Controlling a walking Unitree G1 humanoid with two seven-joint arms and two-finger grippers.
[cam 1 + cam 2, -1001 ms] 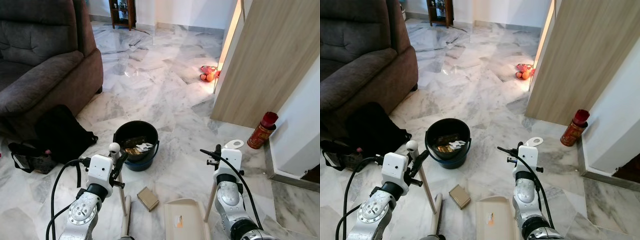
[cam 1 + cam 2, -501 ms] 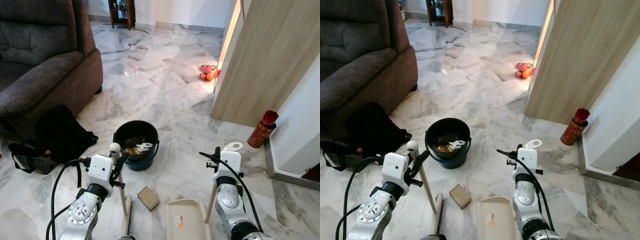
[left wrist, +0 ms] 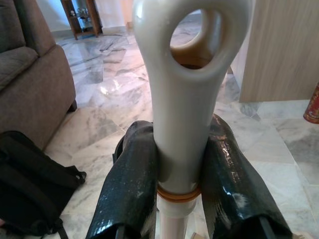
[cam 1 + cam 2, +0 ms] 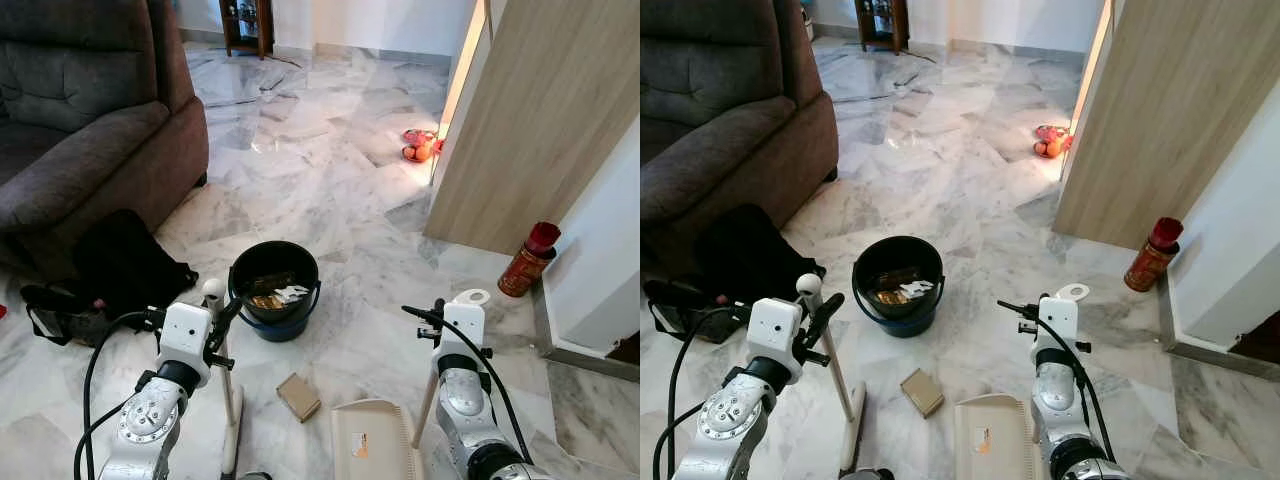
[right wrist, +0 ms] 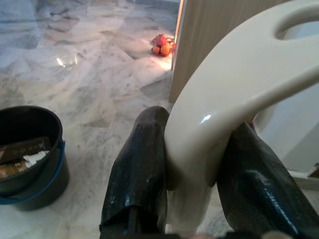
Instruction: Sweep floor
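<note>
Marble floor [image 4: 330, 180], black bucket [image 4: 274, 290], box [image 4: 298, 396]

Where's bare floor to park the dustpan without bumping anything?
Bare marble lies between the black bucket and the red canister; more stretches beyond the bucket toward the wooden door. Crowded: the small box sits between the broom and dustpan, and the black bag fills the gap beside the sofa.

Cream broom [image 4: 833, 372] upright; cream dustpan [image 4: 992, 440] flat beside small box [image 4: 922, 391]

No text, label or number is legible on anything here.
</note>
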